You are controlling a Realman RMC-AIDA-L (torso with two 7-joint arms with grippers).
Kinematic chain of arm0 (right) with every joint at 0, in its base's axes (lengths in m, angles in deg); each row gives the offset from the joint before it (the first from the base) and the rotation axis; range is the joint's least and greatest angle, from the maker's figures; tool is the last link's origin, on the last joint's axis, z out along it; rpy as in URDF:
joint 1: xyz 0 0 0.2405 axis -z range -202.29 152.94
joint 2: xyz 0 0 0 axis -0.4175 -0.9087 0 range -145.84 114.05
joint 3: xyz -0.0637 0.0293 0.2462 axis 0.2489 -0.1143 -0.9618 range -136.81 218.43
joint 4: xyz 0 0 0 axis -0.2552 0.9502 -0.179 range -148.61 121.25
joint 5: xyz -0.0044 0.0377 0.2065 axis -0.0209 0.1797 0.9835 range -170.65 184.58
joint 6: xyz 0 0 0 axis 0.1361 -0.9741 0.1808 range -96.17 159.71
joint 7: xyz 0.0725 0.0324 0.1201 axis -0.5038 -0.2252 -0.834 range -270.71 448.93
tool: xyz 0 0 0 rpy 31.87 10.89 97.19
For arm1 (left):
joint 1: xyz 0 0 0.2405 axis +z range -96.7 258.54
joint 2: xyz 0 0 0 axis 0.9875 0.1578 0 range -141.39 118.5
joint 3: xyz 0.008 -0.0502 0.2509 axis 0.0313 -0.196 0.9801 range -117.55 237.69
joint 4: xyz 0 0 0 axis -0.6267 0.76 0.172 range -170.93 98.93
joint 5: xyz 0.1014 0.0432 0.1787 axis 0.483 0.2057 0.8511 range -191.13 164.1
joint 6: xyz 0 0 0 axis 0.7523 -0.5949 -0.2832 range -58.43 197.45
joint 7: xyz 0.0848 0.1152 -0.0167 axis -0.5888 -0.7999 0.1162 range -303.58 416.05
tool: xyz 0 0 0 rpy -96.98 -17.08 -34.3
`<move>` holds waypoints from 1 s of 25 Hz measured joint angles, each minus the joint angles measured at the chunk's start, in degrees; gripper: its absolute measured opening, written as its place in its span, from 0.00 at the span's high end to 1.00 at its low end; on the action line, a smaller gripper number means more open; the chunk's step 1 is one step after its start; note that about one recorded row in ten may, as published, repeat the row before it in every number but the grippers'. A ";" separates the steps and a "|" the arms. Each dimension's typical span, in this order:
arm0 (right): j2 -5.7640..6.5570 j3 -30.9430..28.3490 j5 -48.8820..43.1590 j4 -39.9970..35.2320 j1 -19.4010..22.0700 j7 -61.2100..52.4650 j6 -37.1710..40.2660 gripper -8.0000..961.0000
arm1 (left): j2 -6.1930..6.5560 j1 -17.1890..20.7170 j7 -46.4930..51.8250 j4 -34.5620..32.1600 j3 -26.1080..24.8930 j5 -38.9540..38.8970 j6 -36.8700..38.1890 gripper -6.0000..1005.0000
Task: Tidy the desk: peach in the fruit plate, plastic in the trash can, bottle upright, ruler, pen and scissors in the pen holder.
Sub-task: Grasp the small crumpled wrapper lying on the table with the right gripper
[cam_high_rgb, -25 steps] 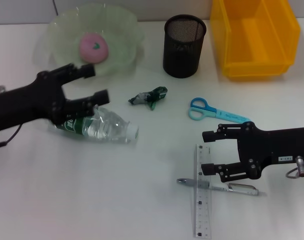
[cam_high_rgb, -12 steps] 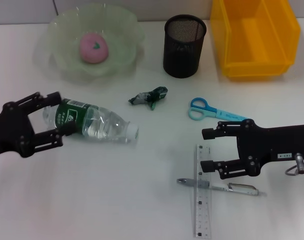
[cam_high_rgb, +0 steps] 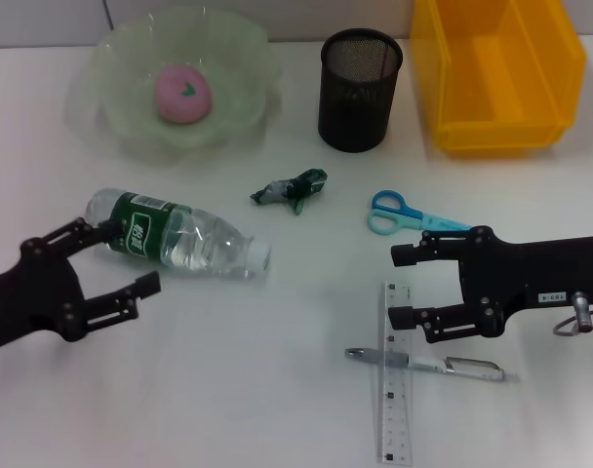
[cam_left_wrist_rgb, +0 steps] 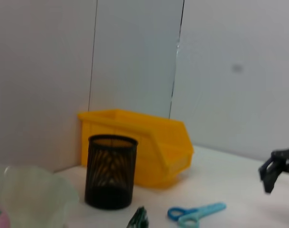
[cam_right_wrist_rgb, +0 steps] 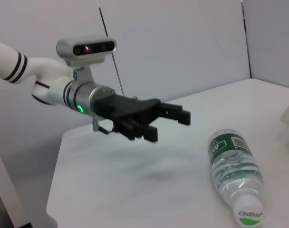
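Colours on the white counter (cam_high_rgb: 277, 390)
Pink peach (cam_high_rgb: 183, 94) in pale green plate (cam_high_rgb: 238, 58); black mesh pen holder (cam_high_rgb: 360, 90); yellow bin (cam_high_rgb: 496, 73); blue scissors (cam_high_rgb: 414, 216); clear, green-labelled bottle (cam_high_rgb: 175, 239).

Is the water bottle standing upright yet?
No, the water bottle lies on its side on the desk, cap end pointing toward the robot's right, with the open left gripper beside its base.
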 joint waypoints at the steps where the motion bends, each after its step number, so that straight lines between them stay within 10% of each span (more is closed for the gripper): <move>1: 0.02 -0.06 0.01 0.00 -0.03 0.00 0.00 0.18 | -0.42 0.00 -0.69 0.15 -0.05 0.20 -1.01 0.16; 25: 0.00 -0.72 0.01 -0.35 -0.44 -1.22 -0.10 0.18 | -2.05 0.27 -5.02 2.20 0.07 1.88 -5.39 0.16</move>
